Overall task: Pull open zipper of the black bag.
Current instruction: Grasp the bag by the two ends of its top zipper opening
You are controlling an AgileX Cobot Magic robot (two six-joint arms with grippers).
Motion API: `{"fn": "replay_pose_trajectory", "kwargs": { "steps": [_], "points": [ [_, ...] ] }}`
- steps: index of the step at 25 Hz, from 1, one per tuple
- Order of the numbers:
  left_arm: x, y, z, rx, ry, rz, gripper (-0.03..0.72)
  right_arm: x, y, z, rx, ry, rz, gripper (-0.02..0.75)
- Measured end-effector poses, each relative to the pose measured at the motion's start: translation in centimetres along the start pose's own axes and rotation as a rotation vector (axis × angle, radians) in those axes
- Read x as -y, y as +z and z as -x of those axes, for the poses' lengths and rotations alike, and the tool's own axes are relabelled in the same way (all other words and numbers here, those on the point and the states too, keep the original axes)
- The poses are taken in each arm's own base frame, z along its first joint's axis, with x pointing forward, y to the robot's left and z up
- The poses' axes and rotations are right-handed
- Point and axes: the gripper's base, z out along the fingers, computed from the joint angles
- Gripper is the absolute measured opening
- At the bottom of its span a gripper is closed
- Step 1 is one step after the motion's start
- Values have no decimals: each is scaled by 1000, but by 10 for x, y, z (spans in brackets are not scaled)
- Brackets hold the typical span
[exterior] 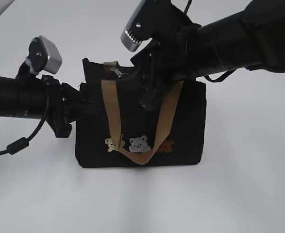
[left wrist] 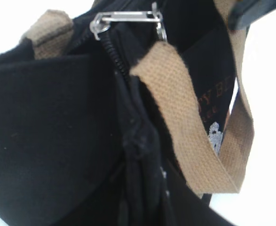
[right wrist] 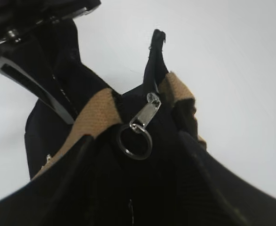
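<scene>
Left gripper (exterior: 86, 109) is seen clamped nearly shut on the left end of the black bag (exterior: 186, 126); fabric of the bag's side panel is pinched, and the bag's dark cloth fills most of the left wrist view. Right gripper (exterior: 149, 92) is placed over the bag's top edge from the right, jaws partly apart. Whether anything is actually held between them cannot be told, since the fingertips are hidden against the black fabric in the exterior view and are barely seen in the right wrist view.

Black bag is seen standing upright on the white counter (exterior: 239, 194), roughly at the middle of the exterior view, front side toward the camera. Tan handle (exterior: 114, 111) is draped down over the front, looping to just below the bear patches (exterior: 139, 144). Faint lettering is partly readable in the left wrist view only.

Zipper pull (right wrist: 146, 115), silver, is seen at the bag's top near the left end, with a dark ring (right wrist: 134, 141) hanging from it. The pull is seen lying between the two handle straps. Zipper teeth (left wrist: 110, 52) are visible just below the slider in the left wrist view.
</scene>
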Motion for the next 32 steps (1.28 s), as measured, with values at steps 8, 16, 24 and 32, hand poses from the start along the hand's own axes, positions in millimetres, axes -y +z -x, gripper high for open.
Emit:
{"fn": "replay_pose_trajectory", "kwargs": {
  "steps": [8, 16, 24, 32],
  "points": [
    [0, 0, 0, -2, 0, 1, 63, -11, 28, -6, -54, -23, -25, 420],
    [0, 0, 0, -4, -2, 5, 63, -11, 40, -3, -75, -45, -137, 246],
    [0, 0, 0, -4, -2, 5, 63, -11, 40, -3, -73, -15, -143, 62],
    [0, 0, 0, -2, 1, 0, 63, 13, 8, -6, -20, 308, 3, 36]
  ]
}}
